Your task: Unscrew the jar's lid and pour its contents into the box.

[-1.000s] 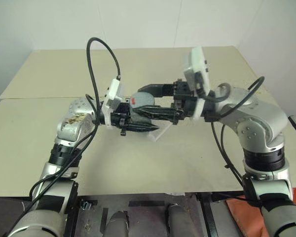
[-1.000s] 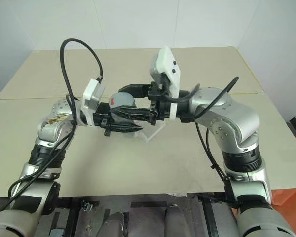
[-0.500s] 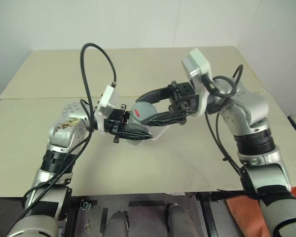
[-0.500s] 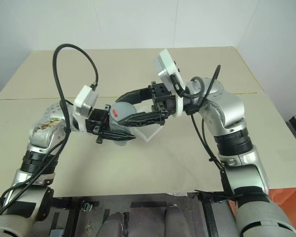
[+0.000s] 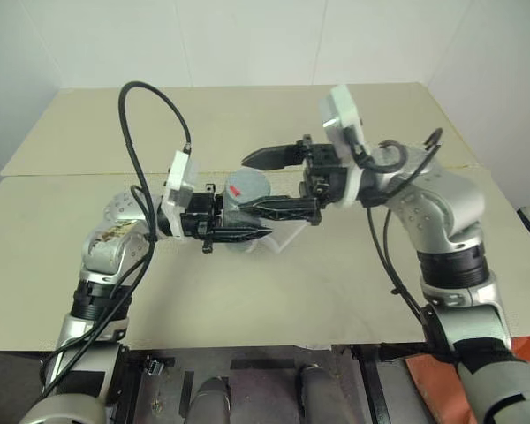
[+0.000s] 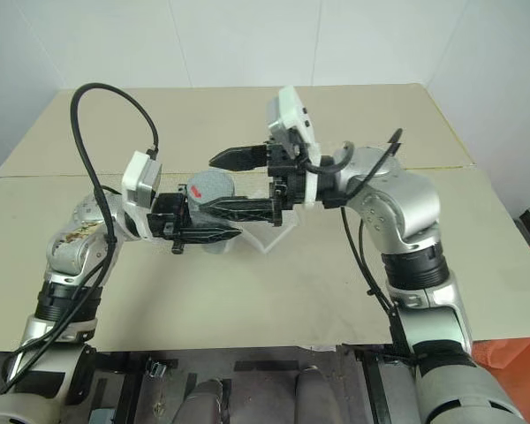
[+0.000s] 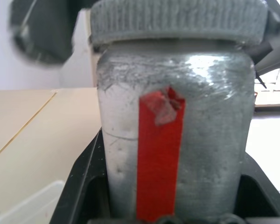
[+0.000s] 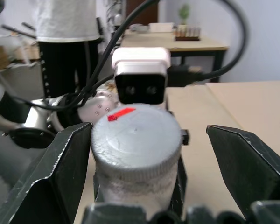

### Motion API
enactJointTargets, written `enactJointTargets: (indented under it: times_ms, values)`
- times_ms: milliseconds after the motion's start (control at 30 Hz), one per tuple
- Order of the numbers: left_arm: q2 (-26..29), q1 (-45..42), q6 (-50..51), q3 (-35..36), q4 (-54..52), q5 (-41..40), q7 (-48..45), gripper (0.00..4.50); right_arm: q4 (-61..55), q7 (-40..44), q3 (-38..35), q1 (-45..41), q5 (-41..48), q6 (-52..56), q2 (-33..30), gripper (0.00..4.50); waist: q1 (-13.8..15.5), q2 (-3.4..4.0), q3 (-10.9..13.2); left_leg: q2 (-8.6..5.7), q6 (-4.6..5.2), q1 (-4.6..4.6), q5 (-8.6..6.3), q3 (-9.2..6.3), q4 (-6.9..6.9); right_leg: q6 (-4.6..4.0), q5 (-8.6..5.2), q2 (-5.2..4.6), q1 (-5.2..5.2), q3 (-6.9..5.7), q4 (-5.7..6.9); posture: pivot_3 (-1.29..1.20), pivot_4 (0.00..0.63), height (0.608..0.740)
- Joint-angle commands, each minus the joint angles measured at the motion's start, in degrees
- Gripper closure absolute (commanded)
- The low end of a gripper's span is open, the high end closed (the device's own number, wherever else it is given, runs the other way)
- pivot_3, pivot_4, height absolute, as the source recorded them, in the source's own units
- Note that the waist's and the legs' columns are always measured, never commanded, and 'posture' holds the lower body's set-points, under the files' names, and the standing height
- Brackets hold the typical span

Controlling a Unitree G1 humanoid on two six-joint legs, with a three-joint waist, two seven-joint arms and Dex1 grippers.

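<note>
We are holding the jar (image 5: 238,216) clamped in our left gripper (image 5: 247,231) above the table (image 5: 274,291), beside the box (image 5: 283,237). The lid (image 8: 135,140) is sitting on it, not yet removed; our right gripper (image 5: 274,181) is straddling it with jaws wide apart. Pouring is still waiting. A person (image 8: 65,42) is standing beyond, near another table (image 8: 177,44).

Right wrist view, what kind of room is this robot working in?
Probably a lab or office-like workroom. Behind the grey-lidded jar are a plain wooden table with dark legs, a person standing in a white top and dark trousers, and bare pale walls. The robot works over a plain beige tabletop.
</note>
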Motion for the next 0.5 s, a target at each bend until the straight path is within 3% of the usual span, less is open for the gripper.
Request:
enactJointTargets:
  times_ms: [33,233,500]
  values:
    - [-0.9,0.2,-2.5,2.5,-0.3,-0.1,3.2,2.46,-6.1,-5.2,-5.6,1.1,2.8,1.8,-1.1,0.06,0.1,0.0,0.0,0.0,0.0,0.0,0.0,0.0,0.0,0.0,0.0,0.0,0.0,0.0,0.0,0.0,0.15,0.74]
    - [-2.5,0.1,-2.5,3.0,-1.0,-1.1,6.0,2.46,-12.6,-15.2,-9.5,7.3,3.5,3.7,-0.9,0.06,0.0,0.0,0.0,0.0,0.02,0.01,-0.01,0.01,0.0,0.0,0.0,0.0,0.02,0.01,-0.01,0.0,0.15,0.74]
    - [-2.2,-1.4,-2.1,2.5,-0.5,-1.7,4.2,2.46,-13.4,-19.5,-6.4,10.0,-0.5,2.7,-2.0,0.06,0.0,-0.01,0.0,-0.01,0.02,0.02,-0.01,0.02,0.0,-0.01,0.0,0.0,0.01,0.01,-0.02,0.0,0.15,0.74]
